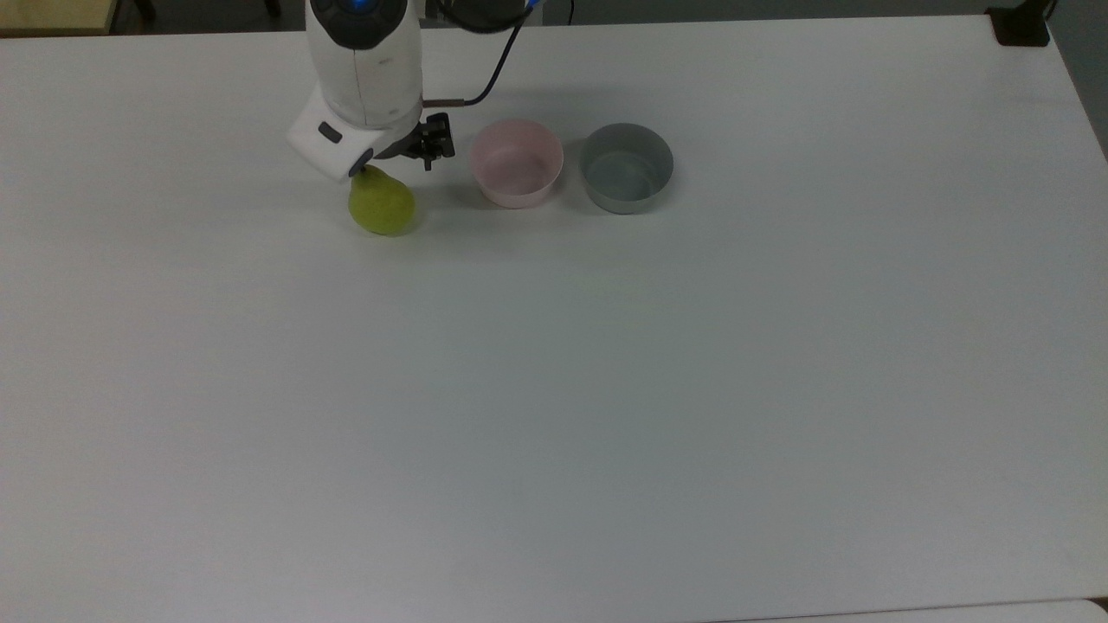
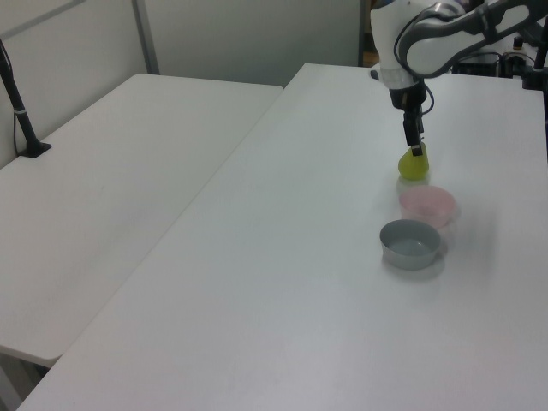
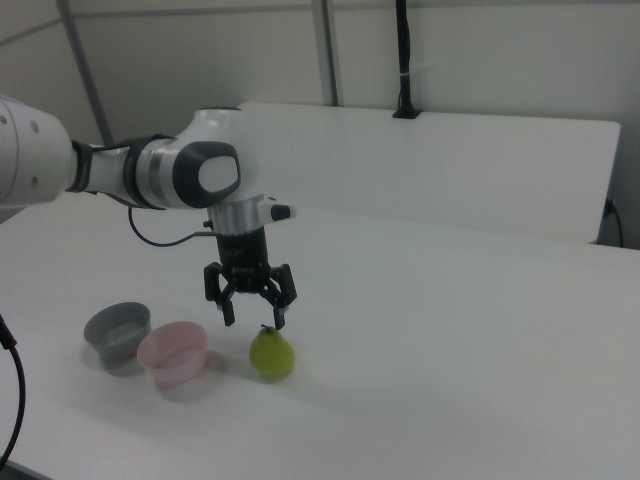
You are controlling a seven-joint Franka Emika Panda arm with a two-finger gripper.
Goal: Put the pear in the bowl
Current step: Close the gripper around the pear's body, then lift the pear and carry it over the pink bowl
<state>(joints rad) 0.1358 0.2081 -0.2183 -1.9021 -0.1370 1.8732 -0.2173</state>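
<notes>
The gripper hangs spread wide just above the pear, its fingertips level with the stem and holding nothing — this looks like the approach step, with the grasp not yet made. In the right view the pear stands upright on the white table, stem up, sitting a little toward 4 o'clock of the midpoint between the fingers. The pink bowl waits empty at 3 o'clock of the pear in the top view, near but not touching, and the grey bowl sits just beyond it. The next move likely calls for centring over the fruit, lowering around its body and pinching — gently, since the rounded sides could slip.
</notes>
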